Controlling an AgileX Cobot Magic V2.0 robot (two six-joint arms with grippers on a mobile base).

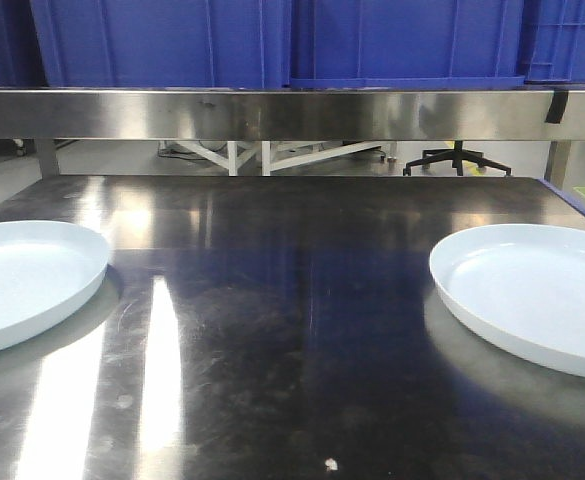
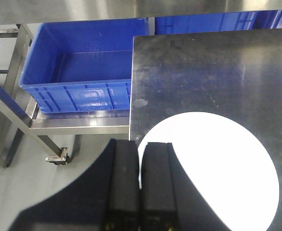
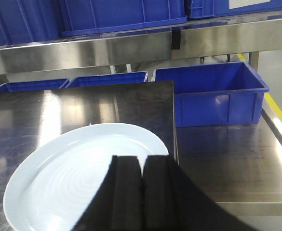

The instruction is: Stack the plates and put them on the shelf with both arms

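The left gripper (image 2: 140, 192) has two black fingers (image 2: 124, 187) squeezed close together, with only a thin slit between them. They hold nothing. They hang over the left edge of the shiny steel bench (image 2: 218, 67), just by the rim of the left plate (image 2: 222, 168). It is a big, round, glossy plate, pale bluish-white, lying flat by that edge.

The right gripper (image 3: 142, 192) looks the same. Its black fingers (image 3: 126, 192) are close together and hold nothing. They hang over the near rim of the right plate (image 3: 78, 173), a matching big pale round plate that lies flat by the bench's right edge.

From the front, the two plates lie well apart, one at each side edge. Lights glint on the scratched steel between them. A long steel shelf (image 1: 292, 112) runs above the back edge, with blue plastic crates (image 1: 162, 40) on it. An open blue crate (image 2: 78, 67) sits on a lower steel rack (image 2: 78, 126) past the left edge, and another open blue crate (image 3: 213, 91) sits past the right edge. The floor (image 2: 15, 192) is pale grey.
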